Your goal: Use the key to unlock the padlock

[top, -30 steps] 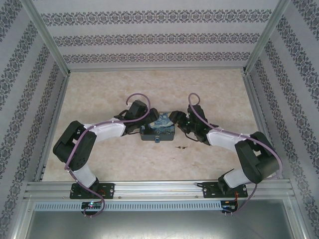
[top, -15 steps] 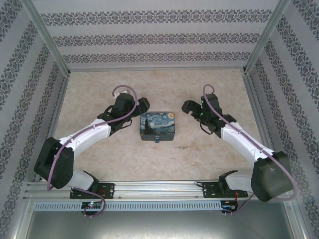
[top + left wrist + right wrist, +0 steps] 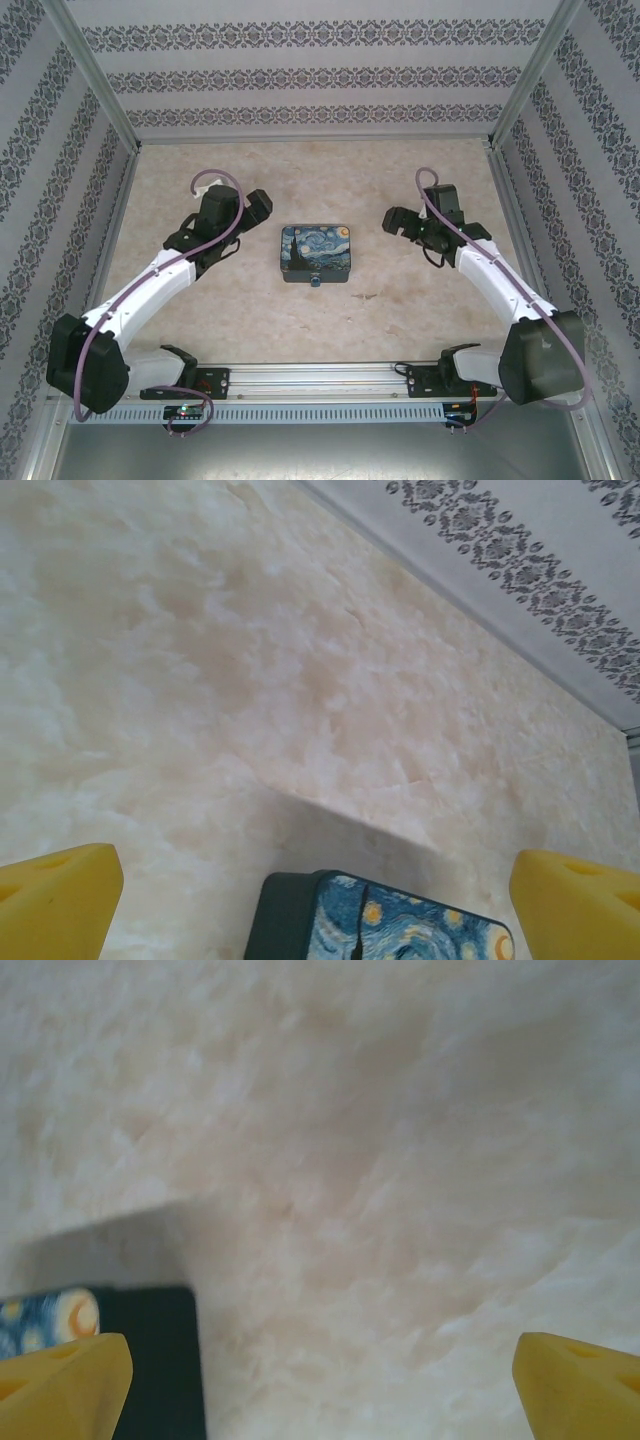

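Left gripper (image 3: 260, 206) jaws wide apart, nothing between them; it sits left of the painted box (image 3: 316, 252), near it but not touching, pointing toward it; in the left wrist view its yellow fingertips (image 3: 55, 900) sit at the two bottom corners, and the box lid with the blue-yellow swirl lies low between them, further out; bare table beyond, patterned wall (image 3: 520, 570) at top right.

Right gripper (image 3: 393, 220) jaws also spread wide, holding nothing; it is right of the box, apart from it, facing it; in the right wrist view the yellow fingertips (image 3: 575, 1385) are at the bottom corners; a dark corner of the box with a bit of painted lid shows just beside the left fingertip; contact there hard to tell; the rest is table.

Box sits mid-table (image 3: 300, 170), lid shut, between the two grippers; the padlock (image 3: 316, 282) is a tiny blue spot at the middle of the box's near face, too small to see whether its shackle is open or closed; the key (image 3: 367, 296) is a thin dark sliver flat on the table, near-right of the box, apart from box and padlock, well clear of both grippers; both arms bend out toward the side walls from their bases at the near rail (image 3: 320, 378).
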Motion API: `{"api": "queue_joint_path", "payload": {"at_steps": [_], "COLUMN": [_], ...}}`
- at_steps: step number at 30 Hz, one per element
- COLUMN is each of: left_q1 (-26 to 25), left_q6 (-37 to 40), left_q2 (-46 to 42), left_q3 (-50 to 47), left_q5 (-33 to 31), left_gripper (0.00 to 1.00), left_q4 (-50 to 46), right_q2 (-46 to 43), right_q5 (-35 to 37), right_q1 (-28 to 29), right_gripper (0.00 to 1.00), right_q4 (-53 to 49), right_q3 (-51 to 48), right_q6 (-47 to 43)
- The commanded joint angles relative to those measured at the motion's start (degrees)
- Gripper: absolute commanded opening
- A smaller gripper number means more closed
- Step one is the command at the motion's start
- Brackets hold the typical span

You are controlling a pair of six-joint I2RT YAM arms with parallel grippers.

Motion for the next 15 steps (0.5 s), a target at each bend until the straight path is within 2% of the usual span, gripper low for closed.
{"api": "queue_joint_path", "payload": {"at_steps": [1,5,9,15], "left_q1": [0.6,0.6,0.6,0.6], "left_q6": [1.6,1.1,0.5,-0.3], "left_q2": [-1.5,-4.3,-6.0,-5.9], "left_q3": [-0.8,-3.4,-5.4,-6.7], "left_q5": [2.2,3.0,4.5,5.9], "left_gripper": [0.99,0.99,0.99,0.99], "left_q4": [-5.8,-6.4,-5.4,-4.2], "right_q2": [0.5,-0.9,0.3,2.7], "right_q5": [-10.2,-10.6,-8.9,-5.7], "right_q1": [1.3,5.6,10.3,16.1], "right_gripper": [0.91,0.78,0.69,0.64], "right_q4": [1.9,6.6,8.9,10.3], "right_q3": [-4.6,-11.3,-14.0,-15.0], "right_q6": [-2.1,-0.8,-0.6,-2.0]}}
